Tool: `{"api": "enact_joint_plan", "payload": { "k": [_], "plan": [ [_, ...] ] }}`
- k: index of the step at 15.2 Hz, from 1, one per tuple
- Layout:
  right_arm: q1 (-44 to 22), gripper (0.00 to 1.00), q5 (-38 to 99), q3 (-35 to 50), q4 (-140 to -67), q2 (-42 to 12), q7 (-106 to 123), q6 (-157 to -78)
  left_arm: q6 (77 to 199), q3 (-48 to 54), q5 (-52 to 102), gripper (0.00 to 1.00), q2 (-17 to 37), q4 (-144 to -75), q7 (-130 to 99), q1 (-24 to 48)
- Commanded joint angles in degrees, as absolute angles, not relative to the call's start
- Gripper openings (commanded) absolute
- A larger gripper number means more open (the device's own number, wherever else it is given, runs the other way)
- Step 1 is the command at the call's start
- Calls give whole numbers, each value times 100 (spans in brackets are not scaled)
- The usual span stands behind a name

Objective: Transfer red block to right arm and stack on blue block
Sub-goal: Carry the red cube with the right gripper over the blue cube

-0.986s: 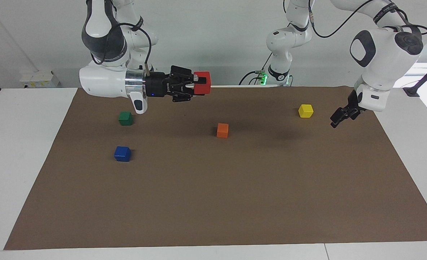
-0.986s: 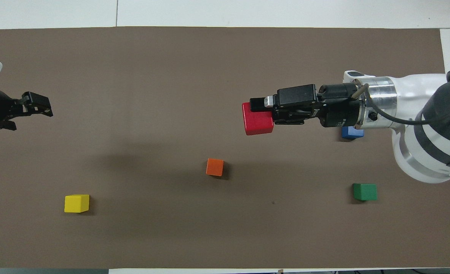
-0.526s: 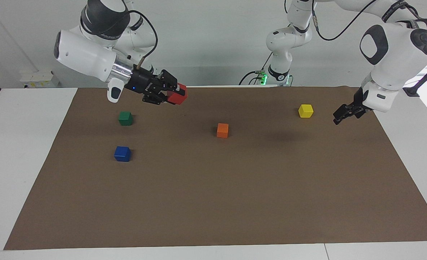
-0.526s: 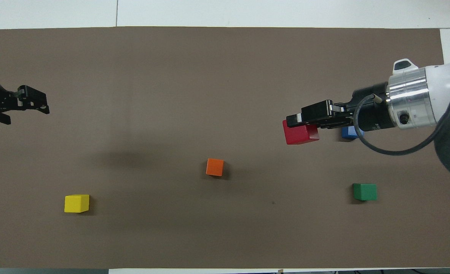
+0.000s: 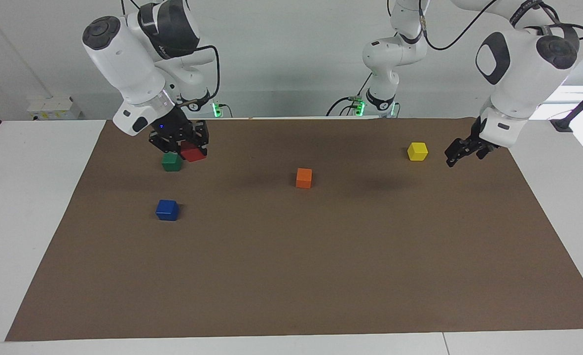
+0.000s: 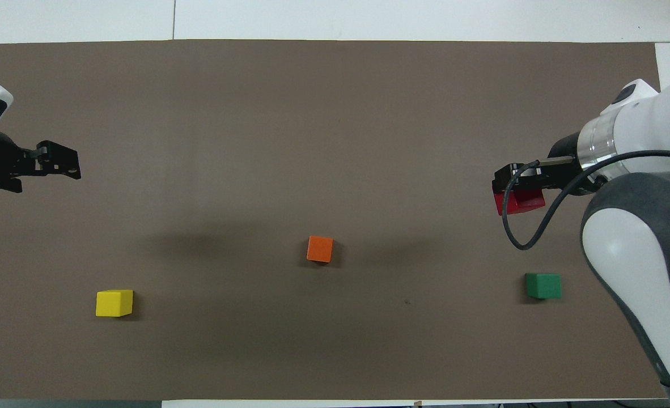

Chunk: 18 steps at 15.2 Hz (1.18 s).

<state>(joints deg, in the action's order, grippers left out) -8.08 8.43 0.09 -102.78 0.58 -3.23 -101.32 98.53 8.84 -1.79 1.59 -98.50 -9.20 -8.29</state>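
The right gripper point(image 5: 185, 148) hangs in the air over the blue block point(image 5: 167, 209), jaws pinching the red block point(image 5: 193, 152) with the right arm point(image 5: 128, 64) angled steeply down. The blue block sits on the counter point(image 5: 291, 276), farther from the robots than the green block point(image 5: 171, 161). The left gripper point(image 5: 461, 152) waits in the air, well away from the yellow block point(image 5: 417, 151), jaws spread.

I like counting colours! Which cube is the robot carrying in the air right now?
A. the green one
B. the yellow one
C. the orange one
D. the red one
D: the right end effector is shut on the red block, lifted off the mat, while the other cubes sit on the mat.
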Motion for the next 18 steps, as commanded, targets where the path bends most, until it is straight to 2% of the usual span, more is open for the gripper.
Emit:
{"api": "enact_joint_plan", "payload": {
  "k": [1, 3, 4, 5, 10, 13, 18],
  "plan": [
    [-730, 0, 204, 35, -10581, 62, -544, -10186, 9958, 694, -27, 100, 78, -9801, -633, -563],
    [-721, 0, -156, 26, -11019, 44, -869, -10491, 9889, 659, -9, 100, 279, -9643, -397, -466],
    [-712, 0, -315, 26, -11317, 61, -940, -10938, 9540, 555, -44, 100, 629, -9093, -343, -379],
    [-677, 0, -534, 26, -11494, 35, -1010, -11273, 9380, 536, -35, 100, 650, -8905, -299, -334],
    [-212, 0, -703, 26, -11934, -272, -1002, -12240, 9747, 510, -35, 100, 300, -9403, -255, -273],
    [-149, 0, -712, 18, -12322, -377, -1019, -13015, 10046, 483, -53, 100, 387, -9316, -167, -193],
    [-123, 0, -782, 9, -12322, -554, -1072, -13464, 9923, 413, -62, 100, 325, -9439, -193, -158]
  ]
}}
